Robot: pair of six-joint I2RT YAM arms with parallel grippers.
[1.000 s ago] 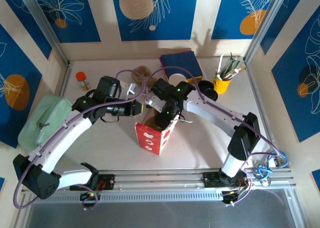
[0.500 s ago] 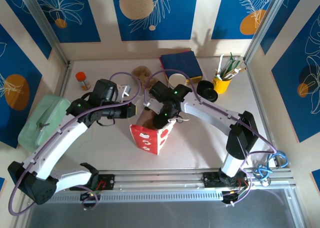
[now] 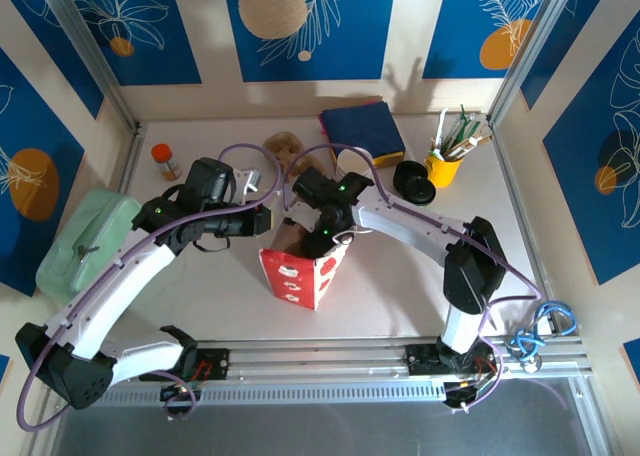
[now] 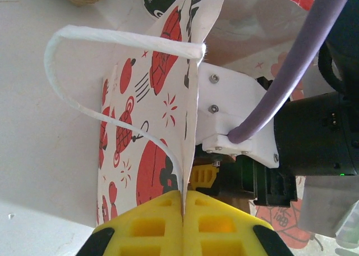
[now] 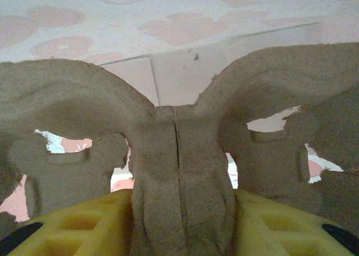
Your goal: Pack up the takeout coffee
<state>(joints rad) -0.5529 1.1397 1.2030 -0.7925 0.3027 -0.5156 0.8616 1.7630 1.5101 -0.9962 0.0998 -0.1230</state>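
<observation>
A red-and-white paper bag (image 3: 300,273) stands open mid-table. My left gripper (image 3: 268,219) is shut on the bag's top edge (image 4: 188,127), which runs thin between the yellow fingers (image 4: 151,228); the white handle (image 4: 84,107) loops free. My right gripper (image 3: 318,238) reaches into the bag's mouth, gripping the centre ridge of the brown cardboard cup carrier (image 5: 179,155), with its pads (image 5: 84,225) on both sides. The takeout coffee cup (image 3: 352,162), white inside, stands behind my right arm. Its black lid (image 3: 413,183) lies to the right.
A yellow cup of utensils (image 3: 443,166) and a blue pad (image 3: 362,128) stand at the back right. A brown round thing (image 3: 285,144) lies behind the bag. An orange-capped bottle (image 3: 162,158) and a green pouch (image 3: 85,241) are at the left.
My right gripper has moved left and lower into the bag with the carrier. My left arm shifted left early on, pulling the bag's edge with it, then held still.
</observation>
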